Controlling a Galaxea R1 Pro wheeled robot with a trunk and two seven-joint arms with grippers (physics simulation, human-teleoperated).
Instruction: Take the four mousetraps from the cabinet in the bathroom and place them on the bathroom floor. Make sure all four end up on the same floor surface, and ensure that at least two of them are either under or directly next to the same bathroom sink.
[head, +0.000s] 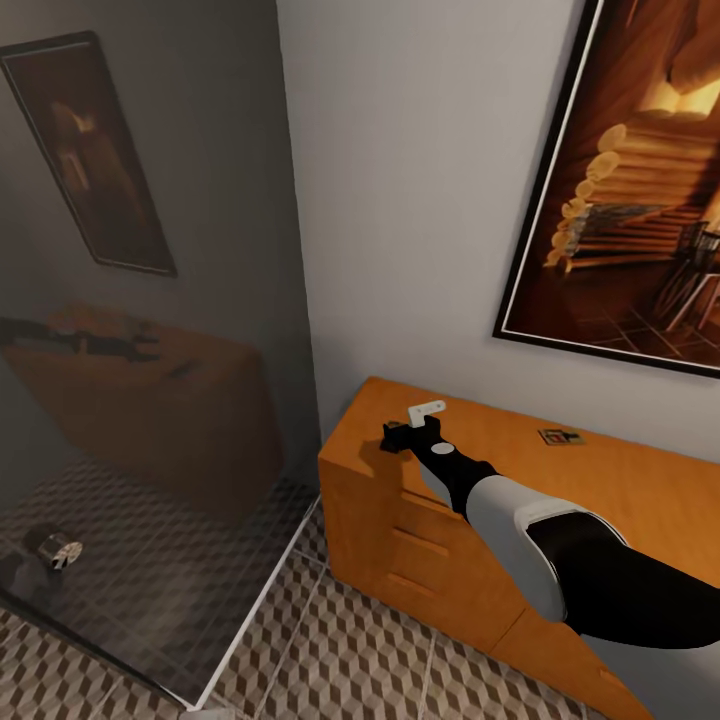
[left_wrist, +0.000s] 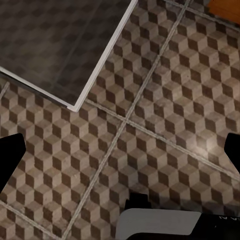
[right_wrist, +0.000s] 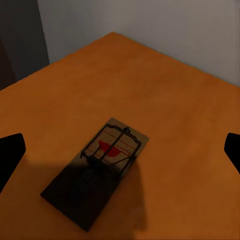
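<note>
The orange-brown cabinet (head: 640, 490) stands against the white wall. One mousetrap (head: 560, 436) lies on its top toward the back. My right gripper (head: 402, 436) hovers over the top's left back corner. In the right wrist view another mousetrap (right_wrist: 107, 160) lies flat on the cabinet top (right_wrist: 165, 75), half in shadow, with the right gripper (right_wrist: 122, 150) open above it and its fingers (right_wrist: 12, 152) wide apart. My left gripper (left_wrist: 122, 152) is open and empty, hanging over the cube-patterned bathroom floor (left_wrist: 165, 125). The bathroom sink is out of view.
A glass shower wall (head: 150, 400) with a white sill stands left of the cabinet, around a dark grey tiled patch (left_wrist: 55, 40) with a chrome drain (head: 55, 548). A large framed picture (head: 640, 180) hangs above the cabinet. Patterned floor (head: 350, 650) runs in front of the drawers.
</note>
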